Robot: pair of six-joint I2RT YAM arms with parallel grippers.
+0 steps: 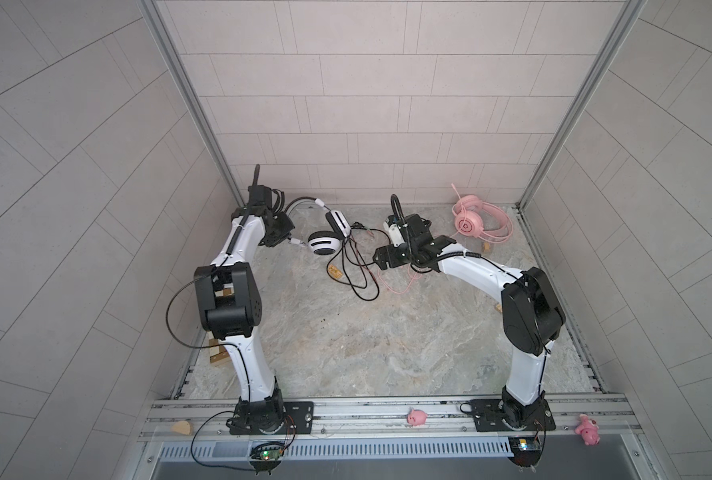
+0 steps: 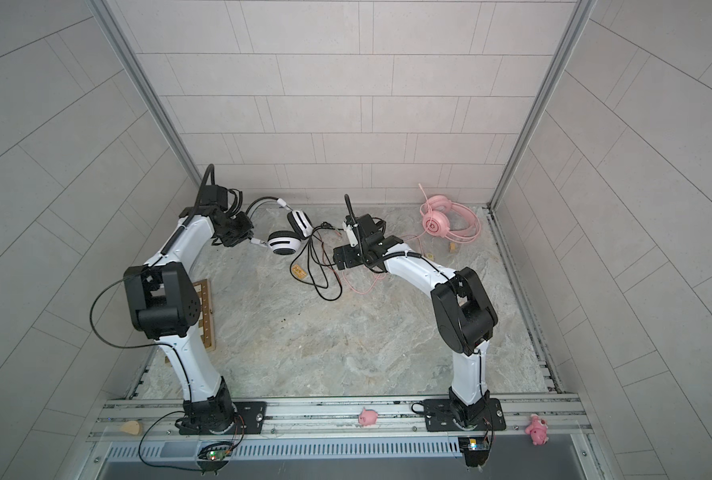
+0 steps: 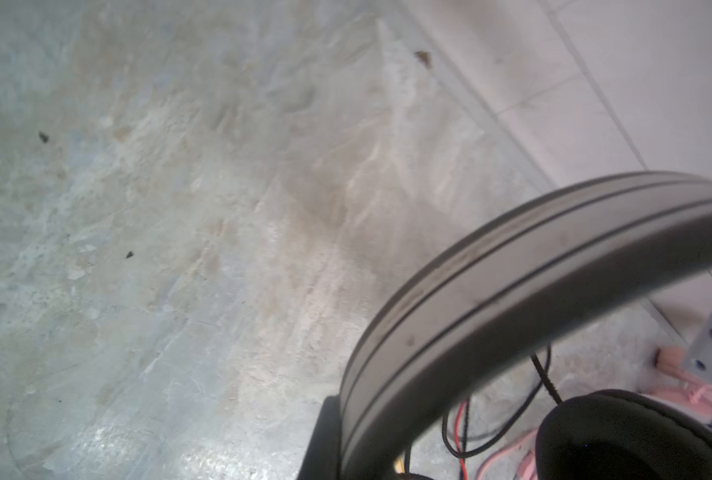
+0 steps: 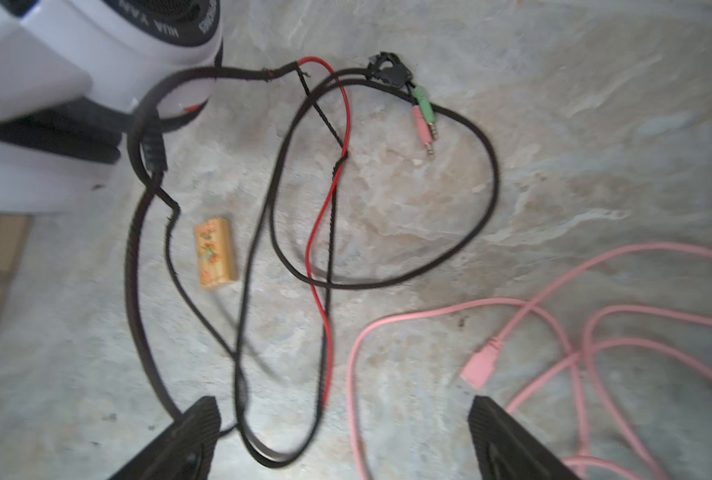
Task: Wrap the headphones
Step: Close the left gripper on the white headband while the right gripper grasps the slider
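Note:
The white headphones (image 1: 324, 245) (image 2: 284, 245) with black stripes lie at the back left of the table. My left gripper (image 1: 282, 233) (image 2: 234, 233) is shut on their headband (image 3: 491, 291), seen close up in the left wrist view. Their black cable (image 1: 358, 282) (image 4: 470, 249) lies in loose loops on the table, ending in green and pink plugs (image 4: 424, 120). My right gripper (image 1: 381, 259) (image 4: 346, 419) hovers open over those loops, holding nothing. The pink headphones (image 1: 470, 222) (image 2: 439, 222) rest at the back right, and their pink cable (image 4: 553, 316) trails under the right arm.
A small wooden block (image 1: 334, 272) (image 4: 216, 253) lies among the black loops. A wooden board (image 2: 206, 316) sits by the left wall, another block (image 1: 487, 248) near the pink headset. Two pink toy pigs (image 1: 416, 417) (image 1: 589, 430) sit on the front rail. Walls close three sides.

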